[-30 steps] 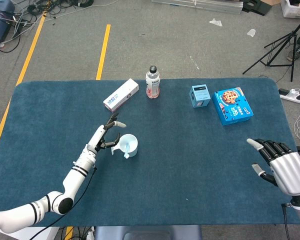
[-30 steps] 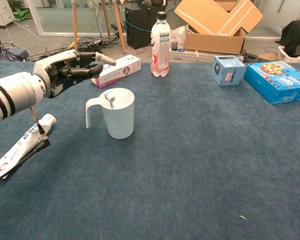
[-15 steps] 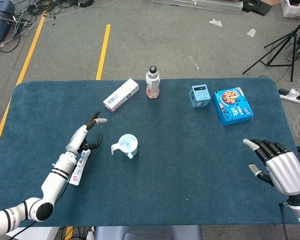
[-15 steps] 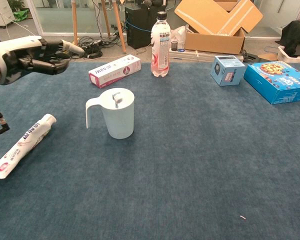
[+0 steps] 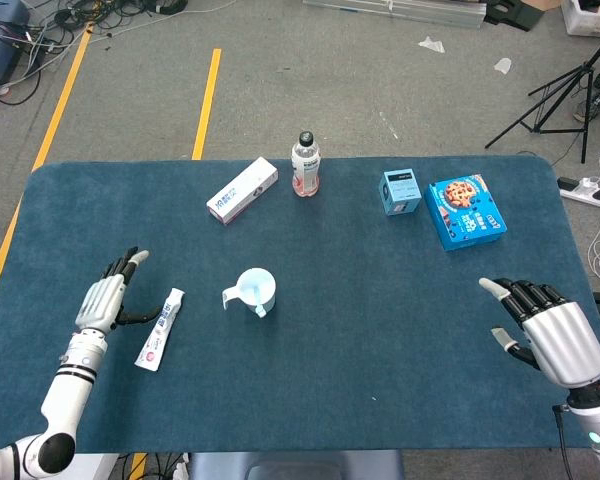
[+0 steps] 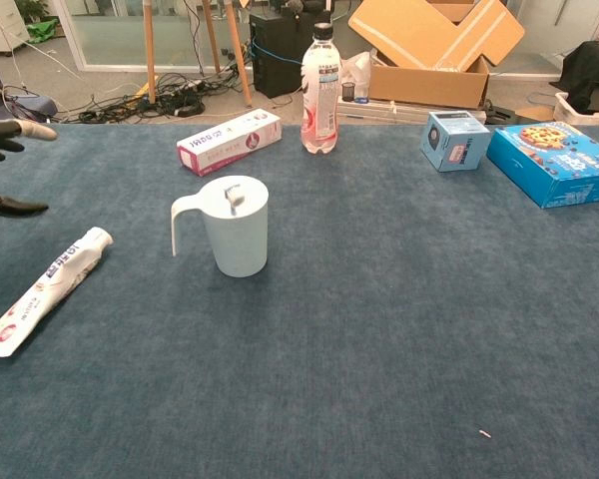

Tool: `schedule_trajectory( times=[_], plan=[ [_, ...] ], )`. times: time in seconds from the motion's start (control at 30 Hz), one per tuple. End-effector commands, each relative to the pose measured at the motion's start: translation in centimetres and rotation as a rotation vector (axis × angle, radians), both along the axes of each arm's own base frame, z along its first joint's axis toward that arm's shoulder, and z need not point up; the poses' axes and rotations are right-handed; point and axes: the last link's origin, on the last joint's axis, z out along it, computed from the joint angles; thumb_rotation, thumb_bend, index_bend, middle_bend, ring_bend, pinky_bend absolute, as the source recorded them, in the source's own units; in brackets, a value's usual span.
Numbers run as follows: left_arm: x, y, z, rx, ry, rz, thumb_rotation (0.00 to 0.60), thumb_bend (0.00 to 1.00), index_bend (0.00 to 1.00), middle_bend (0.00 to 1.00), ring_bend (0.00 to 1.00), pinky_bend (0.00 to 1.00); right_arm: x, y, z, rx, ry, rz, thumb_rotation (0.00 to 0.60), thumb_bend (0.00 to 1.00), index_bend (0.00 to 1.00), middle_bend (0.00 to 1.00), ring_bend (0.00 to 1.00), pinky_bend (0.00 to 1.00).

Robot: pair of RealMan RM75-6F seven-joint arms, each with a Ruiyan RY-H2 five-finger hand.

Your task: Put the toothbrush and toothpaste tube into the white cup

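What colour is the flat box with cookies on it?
The flat cardboard cookie box is bright blue, with round cookies pictured on its lid. The chest view shows it best.

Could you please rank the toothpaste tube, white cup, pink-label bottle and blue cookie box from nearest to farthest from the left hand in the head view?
1. Toothpaste tube, lying just beside the left hand.
2. White cup, mid-table.
3. Pink-label bottle, at the far edge.
4. Blue cookie box, far right side.
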Motion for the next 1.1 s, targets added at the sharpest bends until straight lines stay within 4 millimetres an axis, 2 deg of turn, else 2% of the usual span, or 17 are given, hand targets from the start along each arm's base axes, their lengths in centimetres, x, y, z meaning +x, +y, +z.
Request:
schedule_trajectory(
  times=[0.03, 0.37, 0.6, 0.8, 1.1],
  plan=[
    [-0.5, -0.5, -0.9, -0.050, 0.038, 0.015, 0.600, 0.13, 0.00, 0.00, 0.00, 0.00, 0.0, -0.1, -0.2, 0.005, 0.001, -0.002, 0.600, 0.20, 0.25, 0.32, 0.34, 0.47],
    [0.8, -0.8, -3.9, -0.114, 0.023, -0.001, 0.600, 0.10, 0.00, 0.00, 0.00, 0.00, -0.2, 0.1, 0.0, 0.001, -0.002, -0.006, 0.600, 0.20, 0.25, 0.32, 0.34, 0.47],
    [0.4, -1.4, -6.0, -0.171, 0.058, 0.004, 0.600, 0.10, 0.00, 0.00, 0.00, 0.00, -0.6, 0.1, 0.1, 0.001, -0.004, -0.018, 0.600, 0.20, 0.25, 0.32, 0.34, 0.47],
    [-0.4, -1.3, -6.5, -0.173, 0.095, 0.018, 0.600, 0.10, 0.00, 0.00, 0.00, 0.00, -0.5, 0.1, 0.2, 0.004, -0.006, -0.013, 0.600, 0.20, 0.25, 0.32, 0.34, 0.47],
    [-2.2, -1.3, -6.2, -0.119, 0.189, 0.015, 0.600, 0.10, 0.00, 0.00, 0.00, 0.00, -0.3, 0.0, -0.1, 0.012, -0.003, -0.007, 0.600, 0.20, 0.25, 0.32, 0.34, 0.47]
  ],
)
